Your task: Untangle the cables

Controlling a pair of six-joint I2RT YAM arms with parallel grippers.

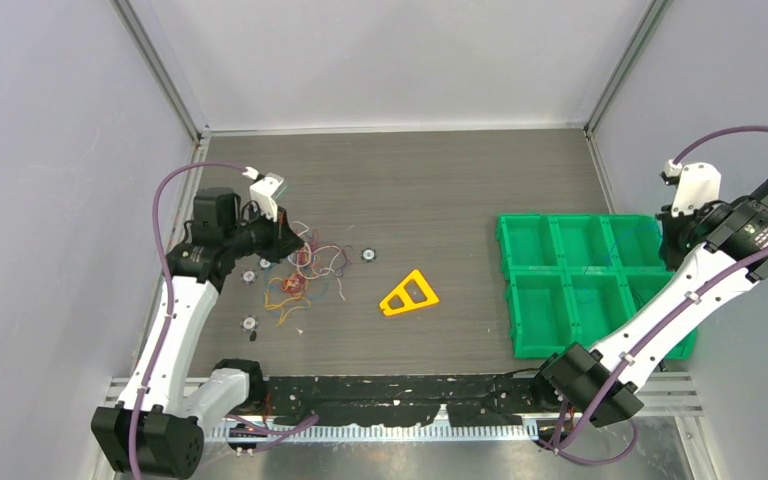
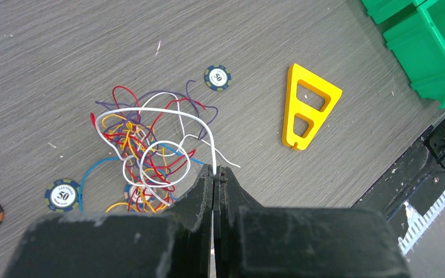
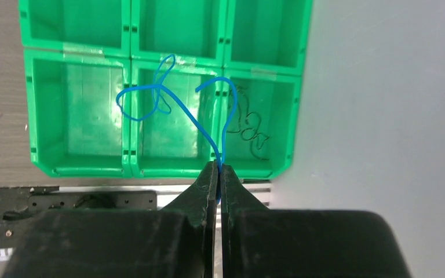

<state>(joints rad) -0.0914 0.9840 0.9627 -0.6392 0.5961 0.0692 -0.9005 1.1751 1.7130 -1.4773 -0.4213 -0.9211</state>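
Left gripper point(image 2: 214, 171): fingers pressed together, pinching one end of a white cable point(image 2: 168, 112) that loops back into the heap.
Right gripper point(image 3: 219, 168): fingers pressed together on a blue cable point(image 3: 179, 105), held above the green bin point(image 3: 130, 110); the free length curls over the middle compartments, and whether it touches them cannot be told.
Cables point(image 1: 305, 268): a tangled heap of red, orange, yellow, purple, blue and white strands on the left half of the table point(image 1: 430, 190), just in front of the left gripper.
Green bin: six compartments in two rows of three, on the right side of the table.
Bin contents: a thin black wire point(image 3: 249, 128) lies coiled in the corner compartment nearest the right wall point(image 3: 382, 87), in the row closer to the arm bases.
Loose items: poker chips point(image 2: 217, 77) lie around and partly under the heap; a yellow triangle point(image 2: 310, 107) lies flat between heap and bin, apart from both.
Edges: the bin stands near the right wall; a black strip point(image 1: 410, 390) runs along the table's near edge.
Open room: bare table lies behind the heap and between triangle and bin.
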